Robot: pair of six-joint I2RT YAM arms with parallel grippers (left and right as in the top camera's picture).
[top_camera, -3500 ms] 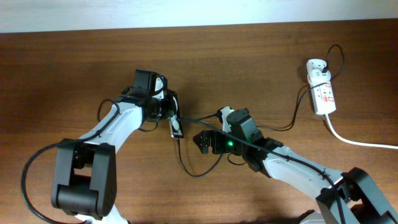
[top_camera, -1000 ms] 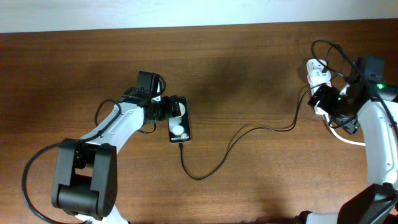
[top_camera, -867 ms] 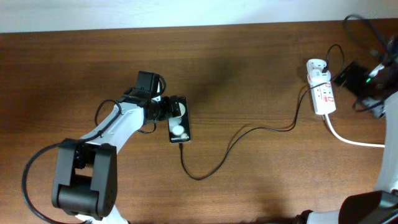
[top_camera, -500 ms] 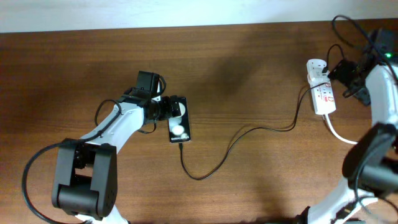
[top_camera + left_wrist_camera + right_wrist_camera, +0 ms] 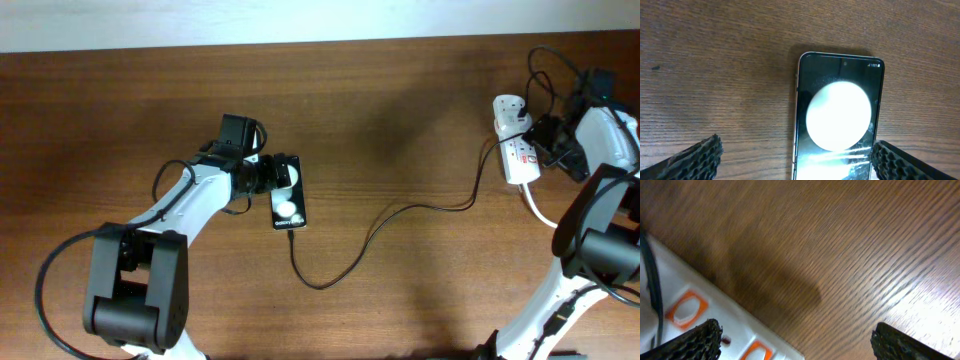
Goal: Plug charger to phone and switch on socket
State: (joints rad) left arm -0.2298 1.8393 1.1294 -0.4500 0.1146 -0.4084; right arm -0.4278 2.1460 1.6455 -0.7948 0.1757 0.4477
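Note:
The black phone [image 5: 288, 205] lies flat on the table, its screen [image 5: 839, 120] showing a bright white round spot. My left gripper [image 5: 281, 176] is open and low over the phone's far end, its fingers either side of it and gripping nothing [image 5: 797, 161]. The charger cable [image 5: 400, 209] runs from the phone's near end in a loop across to the white adapter [image 5: 508, 108] in the socket [image 5: 521, 152]. My right gripper [image 5: 547, 140] stands open just right of the socket; the orange switch marks [image 5: 686, 308] are at lower left in the right wrist view.
A thick white cord [image 5: 580, 228] leaves the socket's near end toward the right edge. Black arm cables [image 5: 545, 70] loop above the right arm. The pale far table edge [image 5: 300, 20] runs along the top.
My right arm left the middle of the table for the socket and has hovered about its right side over the last second. The phone now lies flat. The left arm is still.

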